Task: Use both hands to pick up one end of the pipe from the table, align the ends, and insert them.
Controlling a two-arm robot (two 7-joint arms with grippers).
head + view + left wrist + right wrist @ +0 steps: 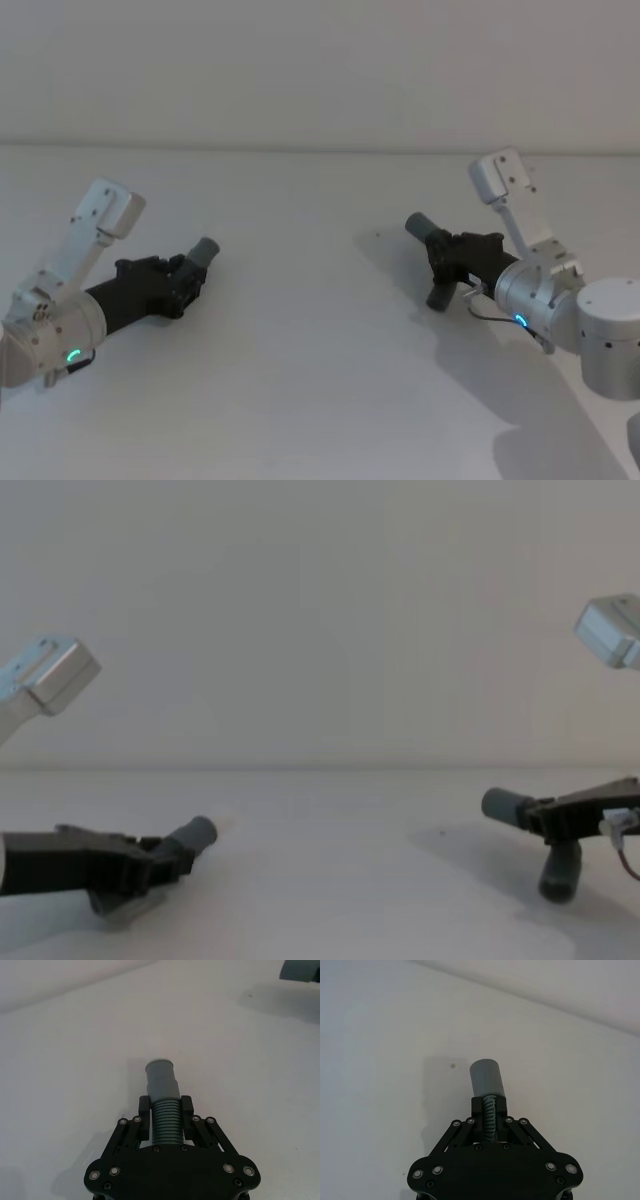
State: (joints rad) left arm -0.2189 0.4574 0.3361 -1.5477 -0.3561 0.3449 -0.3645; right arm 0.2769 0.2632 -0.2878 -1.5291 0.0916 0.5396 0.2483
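Observation:
On the left of the white table [300, 350], my left gripper [183, 277] is shut on the ribbed pipe piece [165, 1121]. Its smooth grey cuff [162, 1080] sticks out past the fingertips and points toward the right and away; it also shows in the chest view as the cuff [195, 833]. On the right, my right gripper [447, 256] is shut on the bent elbow piece [438, 262]. The elbow's cuff [418, 228] points left toward the other piece, and its other leg [560, 868] hangs down close to the table. A wide gap separates the two cuffs.
A plain white wall [320, 70] rises behind the table's far edge. Each wrist carries a silver-grey camera block, the left block [112, 212] and the right block [505, 176], standing up above the grippers. Bare tabletop lies between the two arms.

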